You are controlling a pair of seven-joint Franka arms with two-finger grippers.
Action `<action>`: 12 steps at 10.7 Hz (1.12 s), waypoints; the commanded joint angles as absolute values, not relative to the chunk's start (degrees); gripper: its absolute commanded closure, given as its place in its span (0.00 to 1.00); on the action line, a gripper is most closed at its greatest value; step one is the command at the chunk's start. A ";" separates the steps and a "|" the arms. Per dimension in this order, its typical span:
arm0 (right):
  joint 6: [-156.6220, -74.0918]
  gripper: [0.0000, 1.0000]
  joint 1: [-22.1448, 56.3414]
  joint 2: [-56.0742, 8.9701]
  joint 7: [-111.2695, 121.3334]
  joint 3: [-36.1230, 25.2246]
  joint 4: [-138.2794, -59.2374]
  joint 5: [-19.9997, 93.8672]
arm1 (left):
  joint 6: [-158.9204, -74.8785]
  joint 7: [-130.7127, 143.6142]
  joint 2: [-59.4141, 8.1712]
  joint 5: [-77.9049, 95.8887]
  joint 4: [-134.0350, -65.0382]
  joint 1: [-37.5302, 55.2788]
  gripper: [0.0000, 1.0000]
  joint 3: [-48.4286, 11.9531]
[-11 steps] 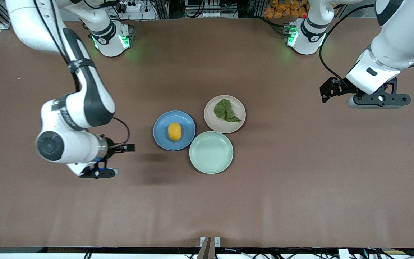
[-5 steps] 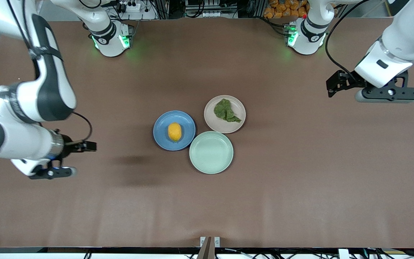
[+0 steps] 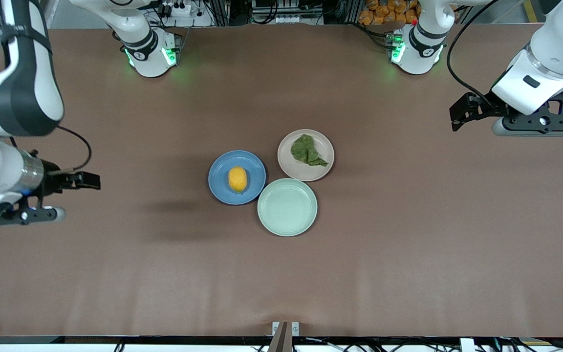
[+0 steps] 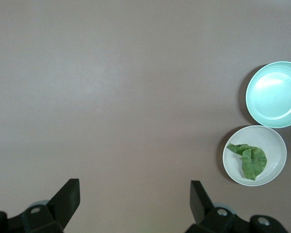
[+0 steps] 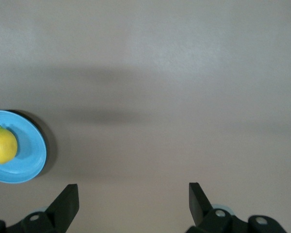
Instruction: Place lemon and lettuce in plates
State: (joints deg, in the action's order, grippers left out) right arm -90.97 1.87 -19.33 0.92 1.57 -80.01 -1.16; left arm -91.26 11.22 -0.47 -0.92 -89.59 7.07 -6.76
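Observation:
The lemon (image 3: 237,179) lies in the blue plate (image 3: 220,168). The lettuce (image 3: 307,150) lies in the beige-pink plate (image 3: 291,167), which stands farther from the front camera. My right gripper (image 3: 90,181) is open and empty, in the air over bare table toward the right arm's end. My left gripper (image 3: 459,116) is open and empty, in the air over bare table toward the left arm's end. The right wrist view shows its gripper (image 5: 133,190), the lemon (image 5: 1,144) and the blue plate (image 5: 31,158). The left wrist view shows its gripper (image 4: 135,187), the lettuce (image 4: 250,160) and its plate (image 4: 276,145).
An empty mint-green plate (image 3: 287,207) touches both other plates and is the nearest of them to the front camera; it also shows in the left wrist view (image 4: 274,94). The brown table (image 3: 408,244) is bare around the three plates.
My right gripper has drawn away from the blue plate toward the right arm's end of the table. My left gripper has moved a little toward its own end. The plates and food have not moved.

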 commanded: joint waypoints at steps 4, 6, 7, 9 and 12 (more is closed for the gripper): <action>-88.88 0.00 1.67 -4.67 1.49 1.41 -91.67 -2.20 | -90.09 9.49 -0.53 -0.44 -88.68 6.42 0.00 -6.68; -87.80 0.00 1.67 -1.86 1.58 0.71 -91.50 -2.11 | -90.09 9.49 -0.53 -0.53 -88.59 6.42 0.00 -6.68; -87.63 0.00 1.67 -0.80 1.58 0.01 -91.23 -2.11 | -90.17 9.49 -0.44 -0.53 -88.59 6.50 0.00 -6.68; -84.57 0.00 2.02 0.70 1.58 -2.45 -90.53 -1.85 | -90.09 9.49 -0.53 -0.44 -88.68 6.50 0.00 -6.68; -84.11 0.00 2.37 0.70 1.15 -2.90 -88.42 -1.49 | -90.09 9.58 -0.61 -0.53 -88.77 6.50 0.00 -6.77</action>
